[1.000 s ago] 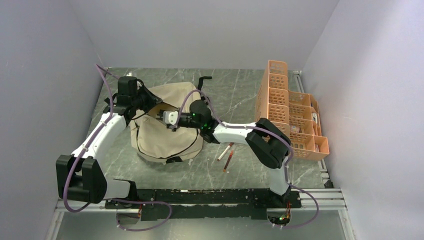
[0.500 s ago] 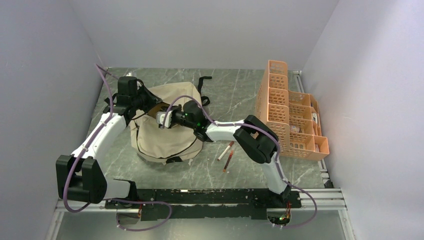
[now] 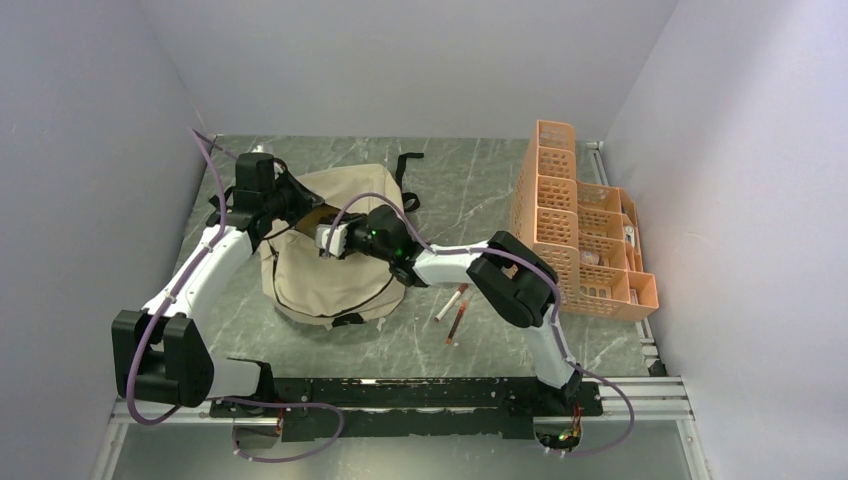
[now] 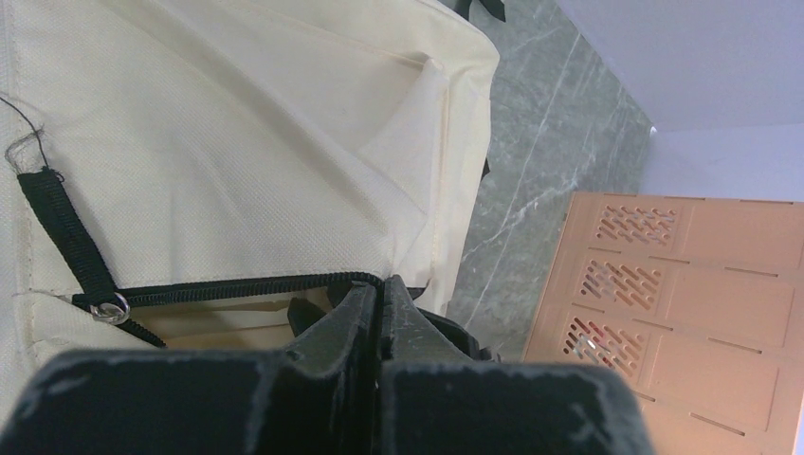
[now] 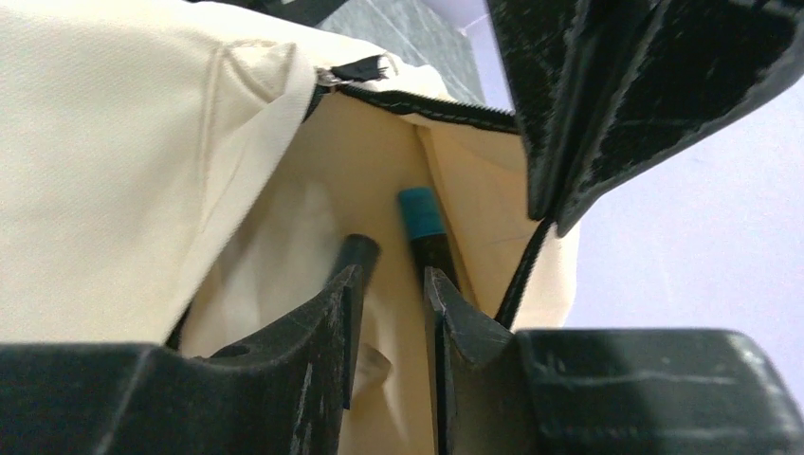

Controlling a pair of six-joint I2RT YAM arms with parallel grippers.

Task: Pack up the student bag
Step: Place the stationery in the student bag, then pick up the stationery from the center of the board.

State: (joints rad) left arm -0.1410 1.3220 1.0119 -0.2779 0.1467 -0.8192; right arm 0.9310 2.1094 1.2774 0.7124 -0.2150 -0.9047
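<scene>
Right claw (image 5: pixel 393 263) is hovering, jaws parted, inside the student bag (image 3: pixel 330 275); left claw (image 4: pixel 381 296) is clenching its zipper edge.
Bag is lying by the bench's (image 3: pixel 470 180) far-left corner, teal-capped pen (image 5: pixel 420 210) inside.

The student bag (image 3: pixel 335 270) lies slumped on the left half of the green marbled table (image 3: pixel 470 180); it is a big beige fabric backpack, soft and creased, its top end toward the far wall, where a black strap (image 3: pixel 405 160) trails out onto the stone; a black zipper (image 4: pixel 237 284) along the upper edge stands undone, so the mouth gapes and is lifted clear of the body of the bag, and the inside on show is the same pale cloth; another black zip line curves across the front panel on the near side.
</scene>
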